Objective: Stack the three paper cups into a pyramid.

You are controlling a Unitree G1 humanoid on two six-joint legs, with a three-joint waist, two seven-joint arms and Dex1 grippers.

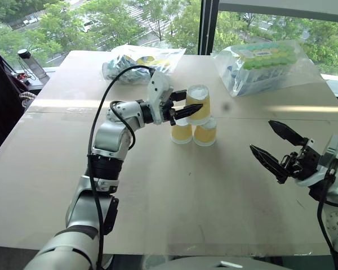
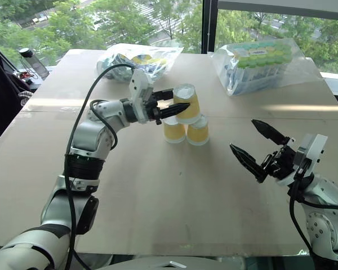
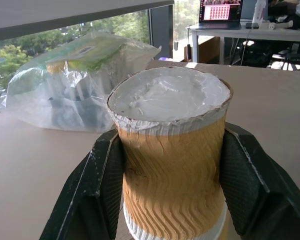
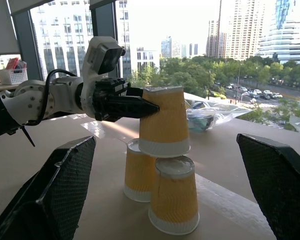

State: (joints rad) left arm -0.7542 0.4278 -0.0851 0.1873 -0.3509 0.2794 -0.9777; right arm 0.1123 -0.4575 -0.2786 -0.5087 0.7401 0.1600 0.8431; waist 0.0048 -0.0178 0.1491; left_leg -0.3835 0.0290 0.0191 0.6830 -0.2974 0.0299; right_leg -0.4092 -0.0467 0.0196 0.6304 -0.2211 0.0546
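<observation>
The third cup [image 1: 198,104], inverted and upright, is held clamped in the left gripper [image 1: 187,107] directly above the two touching base cups [image 1: 194,133] mid-table [image 1: 158,191], while the right gripper [image 1: 273,143] is held wide apart, well clear.

A pale tan table [image 1: 174,191] is filling the foreground, its surface lying in two boards with a seam running across it. Large windows [image 1: 101,22] are standing right behind its far edge, a dark upright frame post [image 1: 208,25] dividing the panes. Green treetops are showing through the glass, with parked cars and a road below them (tall city buildings [image 4: 250,25] are rising beyond the trees in the right wrist view). Daylight is falling in bright bands across the tabletop. Another desk [image 3: 250,35] bearing a lit laptop screen [image 3: 221,10] is standing farther back in the room.
</observation>
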